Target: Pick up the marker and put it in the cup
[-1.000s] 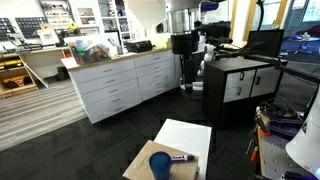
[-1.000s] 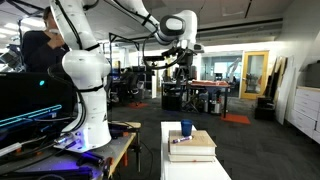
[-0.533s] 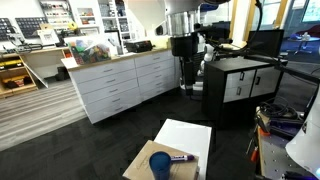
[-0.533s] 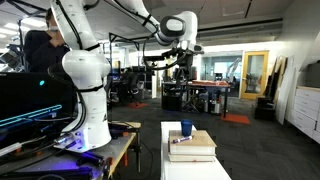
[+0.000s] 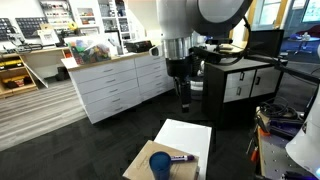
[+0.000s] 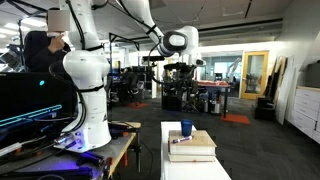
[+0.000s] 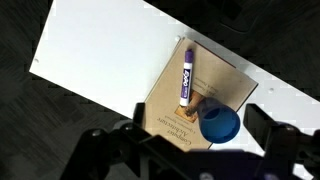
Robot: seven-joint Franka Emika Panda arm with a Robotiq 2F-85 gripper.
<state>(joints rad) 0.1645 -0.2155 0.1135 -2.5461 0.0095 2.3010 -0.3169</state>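
Jaws: mine stand wide apart and empty, well above the white tabletop [image 7: 90, 60]. Marker [image 7: 186, 78] lies flat on a brown book [image 7: 162, 110], pointing 12 to 6 o'clock; blue cup [image 7: 220, 122] sits just beside its lower end, at 5 o'clock.

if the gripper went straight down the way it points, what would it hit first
Likely the marker: in the wrist view it sits between the open gripper's fingers, the blue cup just beside. Depth is unclear.
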